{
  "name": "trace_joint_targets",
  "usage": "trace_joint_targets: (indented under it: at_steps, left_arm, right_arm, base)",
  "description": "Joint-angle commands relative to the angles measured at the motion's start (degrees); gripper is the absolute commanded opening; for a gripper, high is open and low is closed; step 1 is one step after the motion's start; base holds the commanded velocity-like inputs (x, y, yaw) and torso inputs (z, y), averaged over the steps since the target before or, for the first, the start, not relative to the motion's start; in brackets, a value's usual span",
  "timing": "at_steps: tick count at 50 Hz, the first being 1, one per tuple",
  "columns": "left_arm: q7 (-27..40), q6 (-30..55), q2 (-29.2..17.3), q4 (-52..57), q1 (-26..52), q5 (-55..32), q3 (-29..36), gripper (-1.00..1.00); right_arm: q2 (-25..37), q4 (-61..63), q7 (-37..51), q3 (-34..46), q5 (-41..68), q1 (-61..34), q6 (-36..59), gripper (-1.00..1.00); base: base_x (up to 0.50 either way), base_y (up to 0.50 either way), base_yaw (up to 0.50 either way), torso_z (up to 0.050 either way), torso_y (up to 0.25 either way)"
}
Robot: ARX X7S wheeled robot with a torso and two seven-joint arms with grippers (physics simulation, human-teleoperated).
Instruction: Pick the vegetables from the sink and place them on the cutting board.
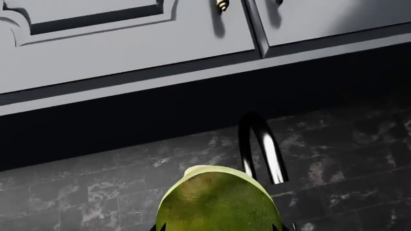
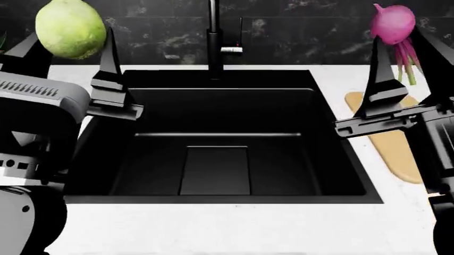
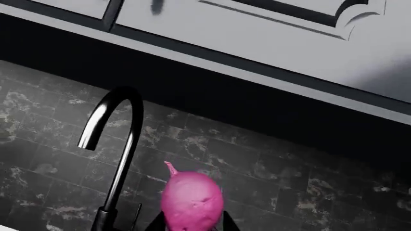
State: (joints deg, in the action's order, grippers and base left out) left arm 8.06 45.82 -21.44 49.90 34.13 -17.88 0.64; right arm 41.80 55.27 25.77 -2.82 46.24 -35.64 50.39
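Item 1, yellow-green ball (image 2: 70, 27): being held high above the sink's left edge, clamped between the fingers of the left pincer (image 2: 67, 37), clear of the basin.

Item 2, magenta radish (image 2: 392, 24): being gripped at its bulb by the right pincer (image 2: 404, 40), stems trailing downward, hanging over the far end of the cutting board (image 2: 397, 154). Judged the nearer to delivery, since it is already sitting above its target.

Item 3, sink (image 2: 220, 106): black, stepped floor showing nothing left inside; both vegetables are out. Faucet (image 2: 212, 32) standing at the rear centre.

Item 4, cutting board: lying on the white desk (image 2: 212, 228) just right of the sink, partly hidden behind the right arm.

Remaining work, as judged: lowering the radish, then carrying the ball across the basin.
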Motion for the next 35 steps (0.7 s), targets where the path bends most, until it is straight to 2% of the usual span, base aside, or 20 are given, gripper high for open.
trace_joint_targets:
  at_steps: [1,3,12,21,25,35]
  left_arm:
    - [2.3,-6.5,0.7,-2.7,-3.6,3.4,2.2,-1.0]
    - [2.2,-7.9,1.0,-4.9,-3.1,4.0,2.9,-1.0]
    - [2.4,-11.3,2.4,-9.8,-2.8,4.2,2.9,-1.0]
    - [2.4,-14.4,1.7,-11.1,-5.1,4.9,2.3,-1.0]
    - [3.3,-15.4,1.0,-13.1,-5.5,8.1,4.2,-1.0]
    - [2.7,-15.5,0.6,-13.8,-5.5,8.5,6.1,-1.0]
  right_arm:
    - [-0.6,-5.4,-2.0,6.5,-6.7,5.1,-8.0,-1.0]
    - [-1.6,-7.9,-3.5,7.7,-8.0,5.6,-10.1,-1.0]
    - [-4.0,-12.4,-4.9,9.6,-11.3,6.0,-14.6,-1.0]
    - [-5.0,-12.3,-4.1,9.4,-10.7,6.7,-14.8,-1.0]
    - [-4.9,-11.5,-3.5,8.6,-10.2,7.1,-14.8,-1.0]
    - [-5.2,-11.5,-3.1,8.5,-10.0,6.9,-14.9,-1.0]
  base:
    - [-0.5,0.0,0.0,0.0,0.0]
    - [-0.5,0.0,0.0,0.0,0.0]
    - [0.0,0.0,0.0,0.0,0.0]
    - [0.0,-0.5,0.0,0.0,0.0]
    - [0.0,-0.5,0.0,0.0,0.0]
    - [0.0,-0.5,0.0,0.0,0.0]
